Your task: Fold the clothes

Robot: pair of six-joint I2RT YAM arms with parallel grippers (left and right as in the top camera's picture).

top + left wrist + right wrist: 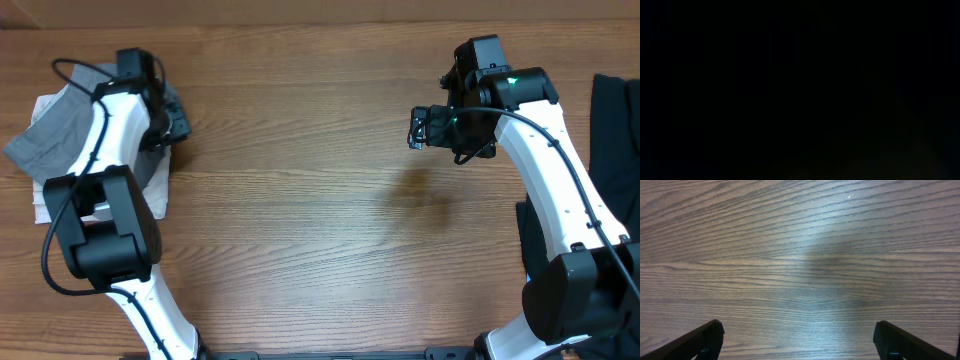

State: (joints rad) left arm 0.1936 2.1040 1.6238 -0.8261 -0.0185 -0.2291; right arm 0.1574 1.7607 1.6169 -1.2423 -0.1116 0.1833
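Observation:
The grey shorts (52,135) lie bunched at the far left of the wooden table, on top of a cream-white folded pair (155,185). My left gripper (172,118) is down at the right edge of the grey shorts. Its jaws are hidden by the arm from overhead, and the left wrist view is entirely black. My right gripper (418,128) is open and empty over bare table right of centre. In the right wrist view its two dark fingertips (800,340) stand wide apart above the wood.
A black garment (612,130) lies along the right edge of the table, partly under my right arm. The wooden table top (300,200) stretches between the two arms.

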